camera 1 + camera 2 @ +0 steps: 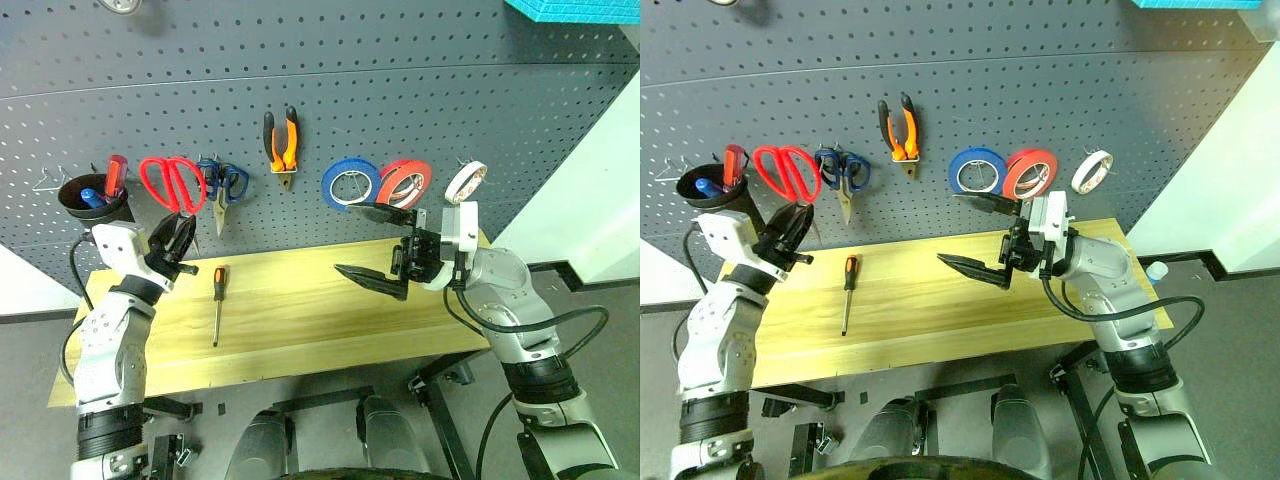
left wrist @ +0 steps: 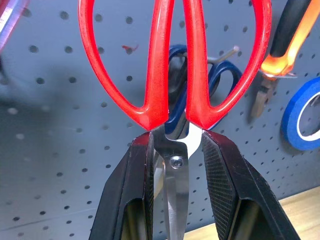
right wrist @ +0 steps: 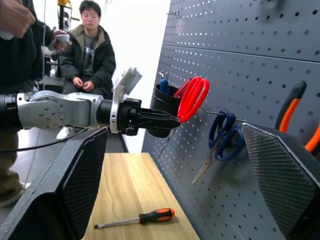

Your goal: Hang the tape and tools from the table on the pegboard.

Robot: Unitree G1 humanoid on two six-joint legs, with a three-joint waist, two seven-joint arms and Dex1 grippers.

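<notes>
Bright even indoor light, soft shadows on the pegboard (image 1: 400,90), left wrist view's background slightly blurred, bright white wall in right wrist view

arms: silver-grey shells | black cables | hands: black fingers (image 1: 372,280)

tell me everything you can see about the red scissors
The red-handled scissors have two large glossy red plastic loops and shiny steel blades joined by a small screw. The blades are closed. They are held up against the pegboard, handles up and blades down, between the black cup and the blue-handled scissors. The left hand is shut on them just below the handles, its black fingers pressing on the blades at the pivot. Whether the loops already rest on a hook cannot be seen.
</notes>
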